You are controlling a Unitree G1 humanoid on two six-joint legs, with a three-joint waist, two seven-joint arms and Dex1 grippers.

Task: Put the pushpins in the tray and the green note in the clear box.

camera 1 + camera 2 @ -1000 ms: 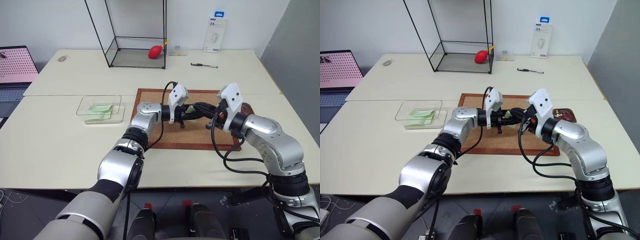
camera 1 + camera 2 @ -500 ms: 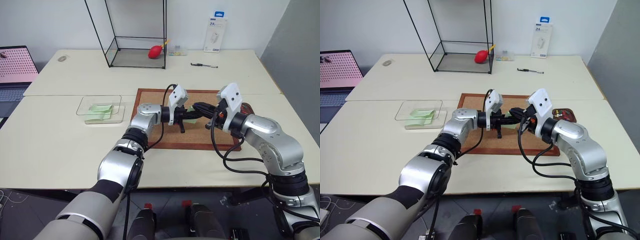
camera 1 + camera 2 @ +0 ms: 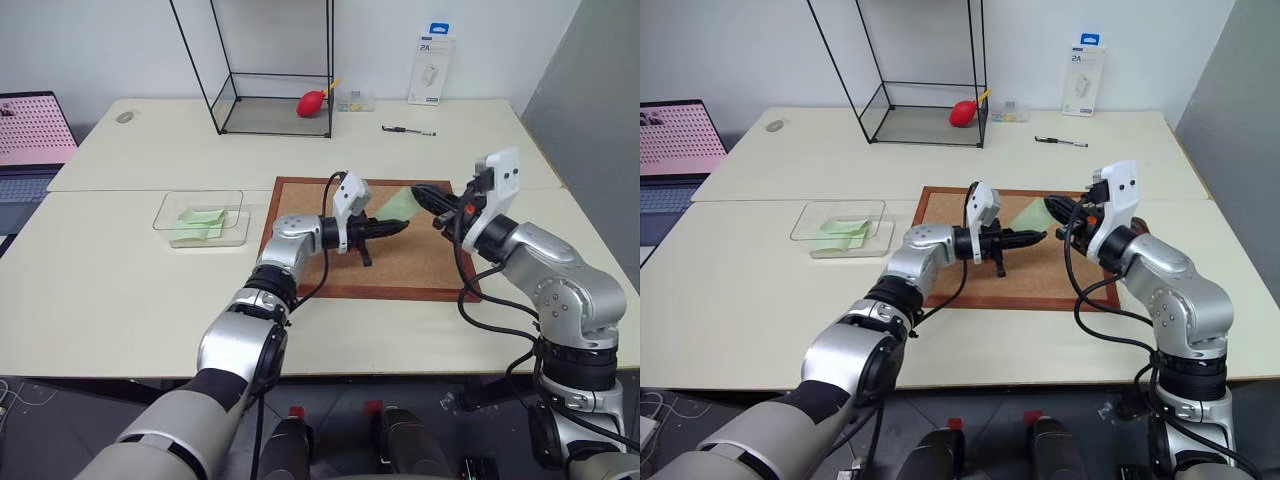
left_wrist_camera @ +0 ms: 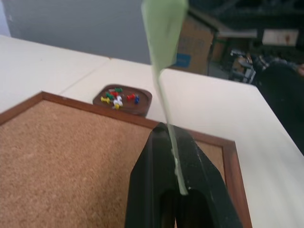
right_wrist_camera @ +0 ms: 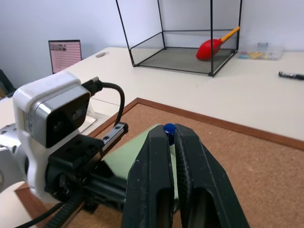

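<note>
My left gripper [image 3: 398, 227] points right over the cork board [image 3: 330, 262] and is shut on the lower edge of the green note [image 3: 398, 206], which stands up from its fingertips [image 4: 156, 135]. The note's upper corner reaches my right gripper [image 3: 420, 193], which is shut on a blue-headed pushpin [image 5: 169, 128]. The green note [image 5: 135, 156] lies just behind that pin. Past the board's far corner sits the brown tray [image 4: 137, 109], with several coloured pushpins [image 4: 118, 97] inside. The clear box [image 3: 165, 205] rests on the table left of the board and has green paper [image 3: 197, 220] in it.
A tall open black wire rack [image 3: 270, 70] with a red object [image 3: 310, 102] stands at the back. A pen [image 3: 407, 130] and a white package [image 3: 432, 68] lie at the back right. A laptop [image 3: 30, 130] sits at the far left.
My right gripper has drawn back to the right and upward, away from the left gripper, and its wrist has rolled. The left fingers have shut on the note, which now stands up.
</note>
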